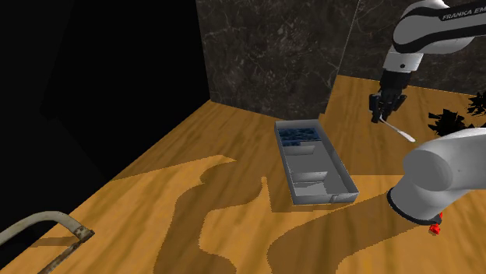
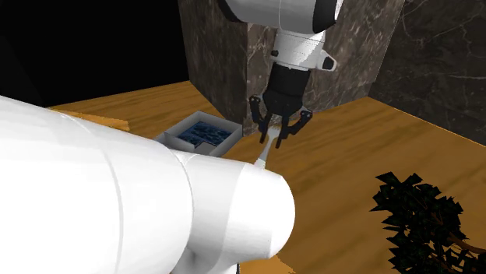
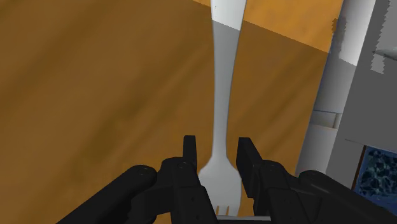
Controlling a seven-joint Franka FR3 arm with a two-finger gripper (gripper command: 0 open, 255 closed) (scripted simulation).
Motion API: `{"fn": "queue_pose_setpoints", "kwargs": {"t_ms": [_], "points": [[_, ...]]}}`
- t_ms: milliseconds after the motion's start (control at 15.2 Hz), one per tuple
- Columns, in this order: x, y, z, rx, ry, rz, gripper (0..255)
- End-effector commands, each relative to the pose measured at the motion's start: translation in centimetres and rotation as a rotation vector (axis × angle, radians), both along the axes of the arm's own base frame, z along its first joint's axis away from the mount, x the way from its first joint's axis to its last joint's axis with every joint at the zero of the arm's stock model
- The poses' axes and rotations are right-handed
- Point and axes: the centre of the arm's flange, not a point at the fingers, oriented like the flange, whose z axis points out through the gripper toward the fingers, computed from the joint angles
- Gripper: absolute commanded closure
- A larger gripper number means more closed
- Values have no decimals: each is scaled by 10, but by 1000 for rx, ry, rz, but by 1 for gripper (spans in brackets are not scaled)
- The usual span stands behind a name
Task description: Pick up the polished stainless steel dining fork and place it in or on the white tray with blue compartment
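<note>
A plain grey fork (image 3: 222, 95) is clasped at its tine end between my black fingers (image 3: 189, 151), its handle pointing away from the hand. In the shoulder view my gripper (image 1: 383, 117) hangs above the wooden table, and the fork (image 1: 401, 132) slants down from it toward that view's right. The grey tray (image 1: 339, 175) lies to the left of the gripper there, its blue compartment (image 1: 298, 137) at the far end. In the second exterior view the gripper (image 2: 276, 138) holds the fork (image 2: 265, 152) just right of the tray (image 2: 173, 137).
A dark marble wall (image 1: 272, 54) stands behind the table, with a black area to its left. A dark spiky plant (image 2: 417, 210) sits on the wood beyond the gripper. A curved metal frame (image 1: 47, 233) lies at the table's near left corner.
</note>
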Motion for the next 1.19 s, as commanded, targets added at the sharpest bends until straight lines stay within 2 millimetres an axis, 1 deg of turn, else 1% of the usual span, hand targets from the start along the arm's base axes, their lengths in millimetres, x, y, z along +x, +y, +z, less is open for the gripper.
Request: {"fn": "queue_pose_setpoints", "kwargs": {"t_ms": [0, 990, 1056, 1122], "points": [[14, 23, -1, 1, 0, -2, 255], [114, 193, -15, 1, 0, -2, 255], [126, 213, -16, 1, 0, -2, 255], [126, 213, -22, 1, 0, -2, 255]]}}
